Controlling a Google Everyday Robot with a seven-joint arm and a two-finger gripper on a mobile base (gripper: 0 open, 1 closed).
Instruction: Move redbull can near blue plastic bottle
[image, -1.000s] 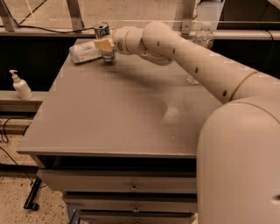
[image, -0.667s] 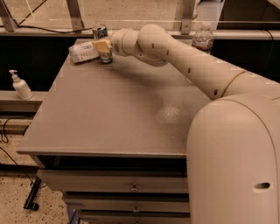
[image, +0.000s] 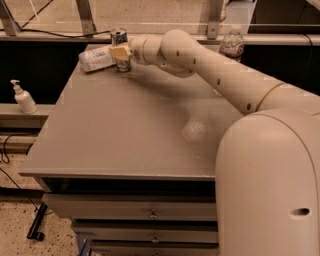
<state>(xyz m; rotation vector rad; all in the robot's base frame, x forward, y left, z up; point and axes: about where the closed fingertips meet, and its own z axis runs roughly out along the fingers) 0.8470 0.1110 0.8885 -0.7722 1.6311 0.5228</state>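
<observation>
The redbull can (image: 119, 36) stands upright at the far left corner of the grey table (image: 125, 130). Its silver top shows above the gripper. The blue plastic bottle (image: 95, 59) lies on its side just left of the can, touching it or nearly so. My gripper (image: 121, 53) reaches in from the right. Its yellowish finger pad (image: 119, 52) lies across the can's middle, and the fingers are opening around the can. The can's base is at the table surface.
A clear water bottle (image: 231, 42) stands on the table's far right. A white pump dispenser (image: 22, 97) stands on a lower shelf to the left. My arm (image: 210, 65) spans the far right of the table. Drawers are below the table's front edge.
The can and gripper have stayed almost in place beside the bottle. The near part of my arm has shifted and fills more of the right side.
</observation>
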